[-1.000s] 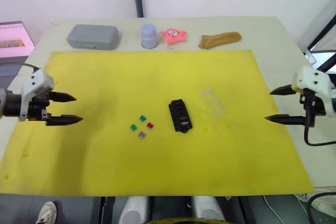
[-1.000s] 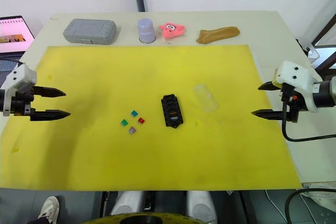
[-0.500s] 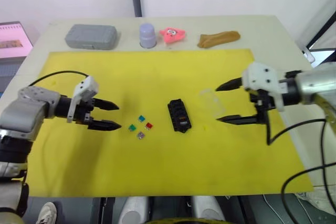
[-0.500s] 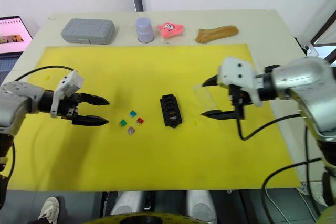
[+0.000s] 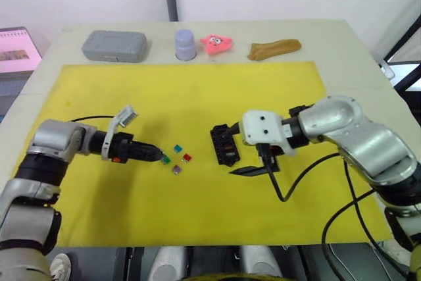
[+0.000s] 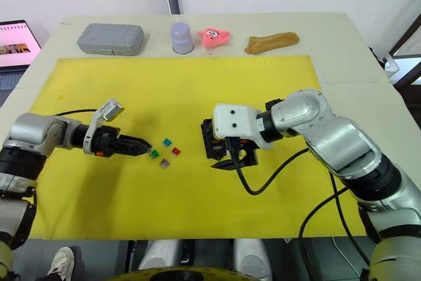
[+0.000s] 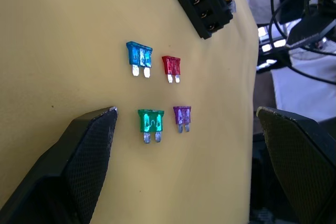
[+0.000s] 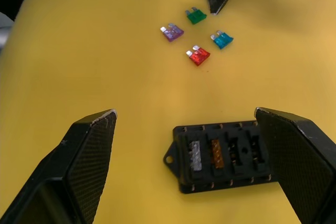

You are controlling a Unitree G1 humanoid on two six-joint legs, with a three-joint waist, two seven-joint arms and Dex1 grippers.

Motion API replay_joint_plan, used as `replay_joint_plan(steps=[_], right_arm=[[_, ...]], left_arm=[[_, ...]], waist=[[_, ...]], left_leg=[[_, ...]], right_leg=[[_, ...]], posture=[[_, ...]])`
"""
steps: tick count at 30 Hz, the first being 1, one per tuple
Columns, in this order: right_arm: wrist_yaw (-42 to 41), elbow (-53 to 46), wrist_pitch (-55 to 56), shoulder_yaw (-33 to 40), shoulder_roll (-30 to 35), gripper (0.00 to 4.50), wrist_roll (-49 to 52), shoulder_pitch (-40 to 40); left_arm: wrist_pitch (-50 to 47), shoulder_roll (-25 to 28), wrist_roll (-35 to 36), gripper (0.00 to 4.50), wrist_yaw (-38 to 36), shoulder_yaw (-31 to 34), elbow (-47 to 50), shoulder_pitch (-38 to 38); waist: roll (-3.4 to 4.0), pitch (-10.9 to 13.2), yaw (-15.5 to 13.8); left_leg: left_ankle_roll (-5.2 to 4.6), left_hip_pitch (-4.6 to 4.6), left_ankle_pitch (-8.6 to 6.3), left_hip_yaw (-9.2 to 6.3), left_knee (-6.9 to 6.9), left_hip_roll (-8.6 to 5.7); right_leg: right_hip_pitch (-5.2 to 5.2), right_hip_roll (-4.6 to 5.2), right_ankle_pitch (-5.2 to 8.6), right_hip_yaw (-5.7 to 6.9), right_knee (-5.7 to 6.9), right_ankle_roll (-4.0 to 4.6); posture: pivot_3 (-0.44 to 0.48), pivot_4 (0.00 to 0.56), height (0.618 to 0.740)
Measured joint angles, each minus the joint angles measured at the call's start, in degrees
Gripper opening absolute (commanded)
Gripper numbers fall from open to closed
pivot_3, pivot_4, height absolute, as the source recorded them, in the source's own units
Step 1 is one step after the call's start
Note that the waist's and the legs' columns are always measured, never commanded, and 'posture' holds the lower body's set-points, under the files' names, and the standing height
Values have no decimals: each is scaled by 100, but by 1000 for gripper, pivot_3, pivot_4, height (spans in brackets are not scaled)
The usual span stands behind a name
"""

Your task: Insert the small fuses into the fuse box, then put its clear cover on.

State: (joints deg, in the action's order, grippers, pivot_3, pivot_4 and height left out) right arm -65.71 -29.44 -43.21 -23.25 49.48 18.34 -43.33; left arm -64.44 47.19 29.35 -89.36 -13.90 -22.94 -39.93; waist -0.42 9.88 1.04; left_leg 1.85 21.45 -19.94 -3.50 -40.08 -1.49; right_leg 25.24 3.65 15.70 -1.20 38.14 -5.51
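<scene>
The black fuse box [image 5: 224, 146] lies mid-mat with a grey and an orange fuse seated in its slots [image 8: 205, 155]. My right gripper [image 5: 223, 151] is open and straddles the box, one finger on each side, not touching it. Four loose small fuses lie to its left: teal [image 5: 177, 149], green [image 5: 166, 160], red [image 5: 187, 158] and purple [image 5: 176, 170]. My left gripper [image 5: 154, 154] is open, its tips right at the green fuse [image 7: 150, 120], holding nothing. The clear cover is hidden behind my right arm.
Everything sits on a yellow mat [image 5: 197, 90]. Along the table's back edge stand a grey case [image 5: 114, 45], a lavender cup [image 5: 185, 44], a pink toy [image 5: 218, 43] and a brown cloth lump [image 5: 274, 49]. A laptop screen [image 5: 16, 47] is off to the far left.
Both arms moved inward from the mat's sides. The left gripper reached the loose fuses. The right gripper came over the fuse box, and its arm now covers the clear cover.
</scene>
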Motion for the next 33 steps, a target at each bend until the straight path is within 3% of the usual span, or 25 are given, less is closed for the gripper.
replay_joint_plan(steps=[2,4,6,20,22,25,33], right_arm=[[6,11,-9,-69,-54,4483,-43,-36],[8,28,-18,-87,-90,4500,-82,-36],[14,35,-29,-86,-90,4500,-126,-38],[92,50,-125,-78,-102,4500,-188,-39],[102,54,-137,-78,-107,4500,-189,-46],[117,60,-139,-78,-110,4500,-190,-78],[120,130,-136,-78,-117,4500,-204,-157]], left_arm=[[-35,-38,-9,4242,-44,-73,-102,-59],[-34,-68,-48,3709,-51,-137,-146,-89],[-26,-94,-114,2906,-52,-245,-176,-87],[128,-117,-173,2906,-270,-504,-126,-34],[170,-136,-192,2347,-267,-502,-199,-35],[310,-209,-306,989,-209,-502,-419,-37],[611,-254,-411,989,-253,-522,-564,-5]], waist=[[-1,-1,-11],[-1,-1,-17],[-1,-1,-13],[0,-2,-4],[0,-2,-4],[-1,-3,4],[0,-4,8]], left_leg=[[0,0,0,-1,0,-1],[1,0,0,-1,0,-3],[1,0,0,-1,0,-3],[1,0,0,-1,1,-3],[1,0,0,-1,0,-3],[0,0,0,0,1,-3],[1,-3,1,0,1,-2]], right_leg=[[-1,2,0,0,0,0],[-1,6,0,0,0,0],[-1,6,0,-1,-1,0],[1,6,0,-2,-1,0],[0,6,0,-2,-1,0],[1,4,0,-1,-1,0],[0,4,0,-2,2,0]], posture=[[0,150,740],[0,150,740],[0,150,740],[0,150,740],[0,150,740],[0,150,740],[0,150,740]])
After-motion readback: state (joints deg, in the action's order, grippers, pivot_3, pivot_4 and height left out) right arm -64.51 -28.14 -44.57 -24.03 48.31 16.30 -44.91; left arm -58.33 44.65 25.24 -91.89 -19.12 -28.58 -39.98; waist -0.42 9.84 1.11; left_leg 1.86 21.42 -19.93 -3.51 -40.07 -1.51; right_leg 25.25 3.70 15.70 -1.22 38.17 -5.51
